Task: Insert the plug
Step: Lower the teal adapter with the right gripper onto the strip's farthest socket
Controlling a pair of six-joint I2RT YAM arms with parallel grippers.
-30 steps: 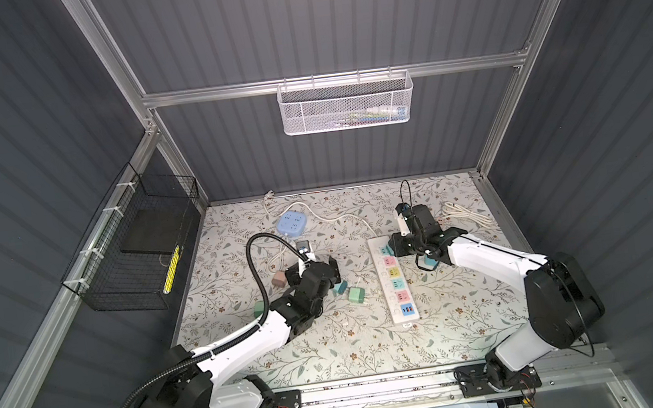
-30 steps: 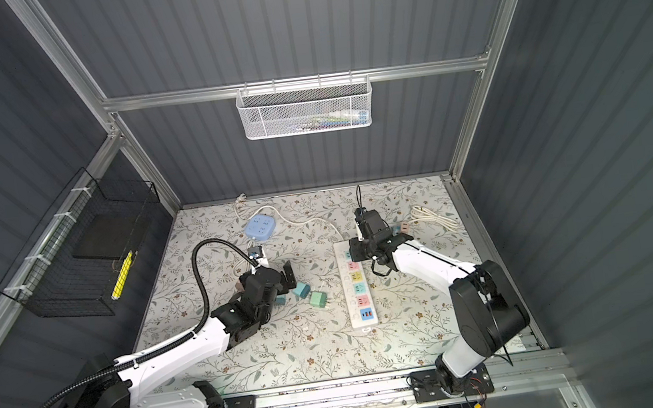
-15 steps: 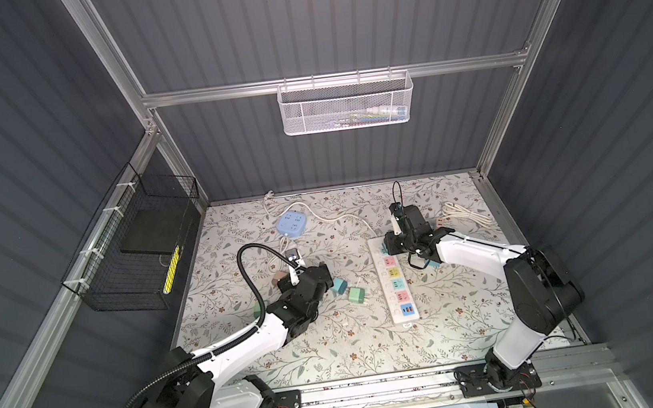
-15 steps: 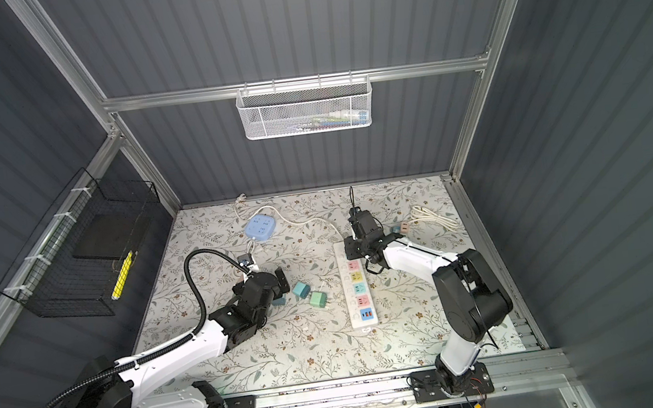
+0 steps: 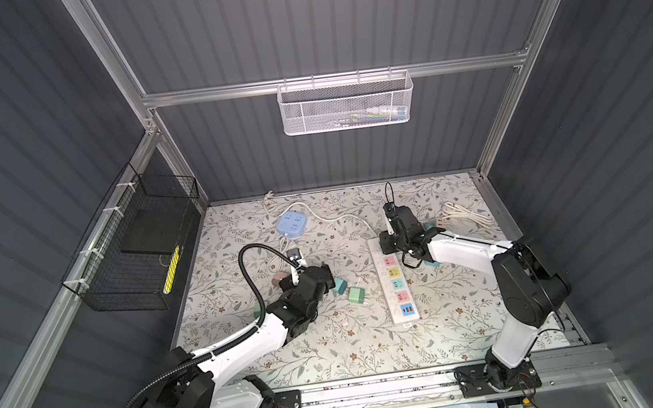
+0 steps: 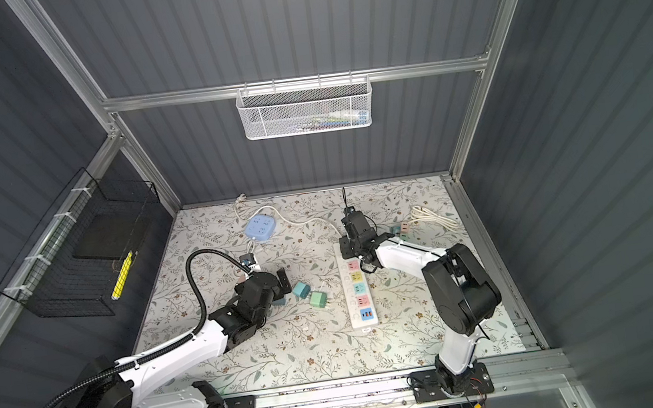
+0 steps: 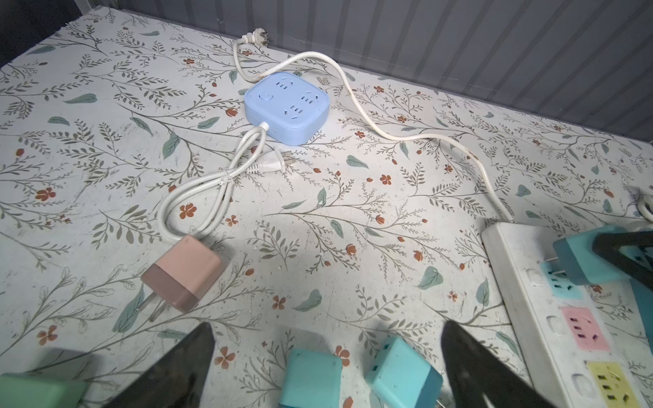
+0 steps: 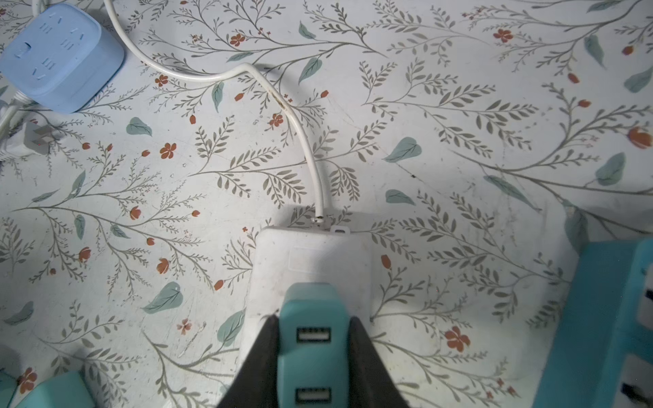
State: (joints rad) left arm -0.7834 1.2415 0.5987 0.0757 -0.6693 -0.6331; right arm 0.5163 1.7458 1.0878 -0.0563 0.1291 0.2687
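Observation:
My right gripper (image 8: 312,321) is shut on a teal plug (image 8: 312,353) with two USB ports, held over the far end of the white power strip (image 5: 397,289). In the left wrist view this teal plug (image 7: 586,261) hangs tilted, with its prongs right at the strip's (image 7: 523,289) teal socket. In both top views the right gripper (image 5: 388,244) (image 6: 348,248) covers that end. My left gripper (image 7: 327,339) (image 5: 312,280) stands open low over two loose teal plugs (image 7: 311,378) (image 7: 403,374), touching neither.
A pink plug (image 7: 185,273) and a green plug (image 5: 355,294) lie loose on the floral mat. A blue cube socket (image 5: 291,225) with its white cord sits at the back. A coiled white cable (image 5: 466,214) lies back right. A teal power strip lies beside the right gripper.
My right gripper has moved the teal plug slightly left and lower over the far end of the power strip. The left gripper stays open and has barely shifted.

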